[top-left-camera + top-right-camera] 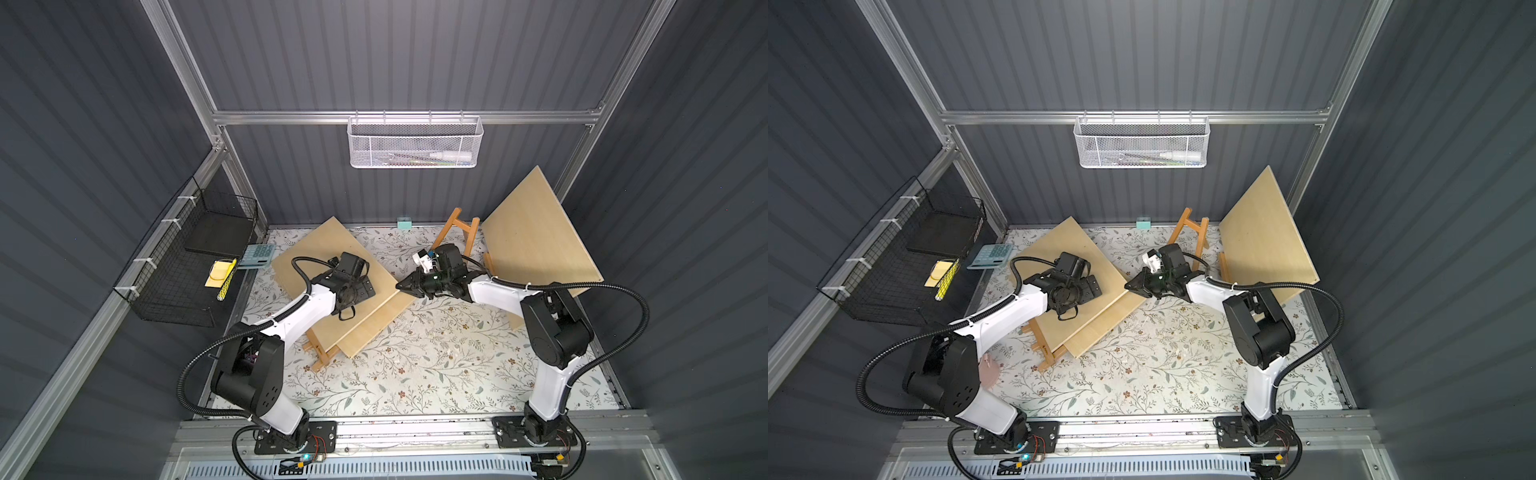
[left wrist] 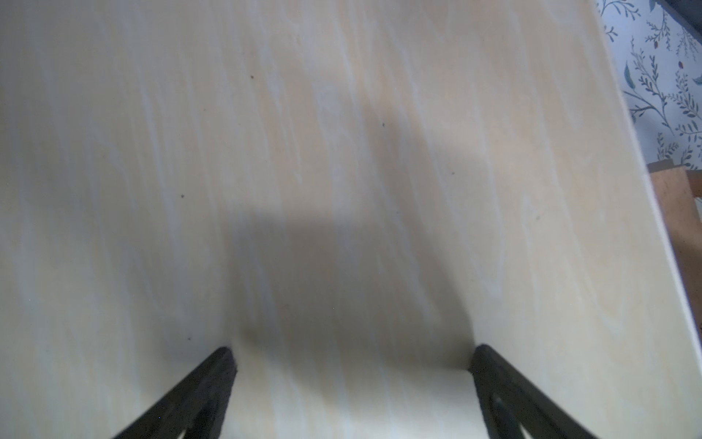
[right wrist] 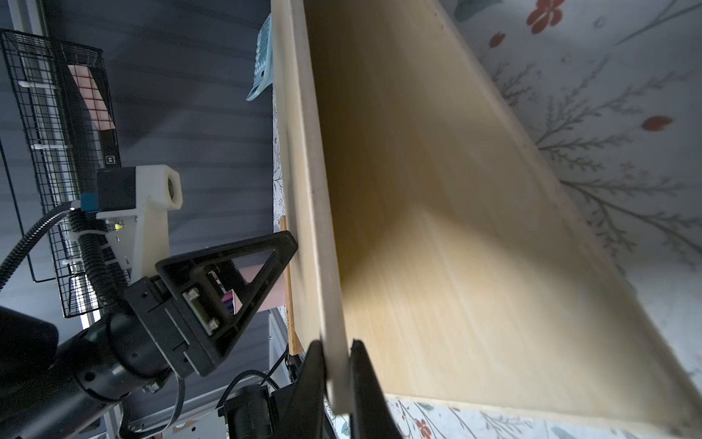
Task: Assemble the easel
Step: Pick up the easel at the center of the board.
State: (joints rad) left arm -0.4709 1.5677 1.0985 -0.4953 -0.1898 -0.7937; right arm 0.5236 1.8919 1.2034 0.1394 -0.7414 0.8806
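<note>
Two pale wooden boards lie stacked at the left, the top board [image 1: 320, 249] over the lower board [image 1: 374, 328]. Both rest on a flat wooden easel frame [image 1: 321, 353] that pokes out at the front. My left gripper [image 1: 356, 291] is open, its fingertips [image 2: 226, 361] pressed down on the top board [image 2: 304, 152]. My right gripper [image 1: 400, 286] is shut on that board's right corner, the thin edge [image 3: 336, 380] clamped between the jaws. A second easel frame [image 1: 457, 228] stands at the back right with a third board [image 1: 536, 245] leaning on it.
A floral cloth [image 1: 415, 365] covers the table. A teal calculator [image 1: 258, 257] and a black wire basket [image 1: 183, 266] are at the left. A white mesh basket [image 1: 415, 143] hangs on the back wall, and a small teal box [image 1: 404, 223] sits below it.
</note>
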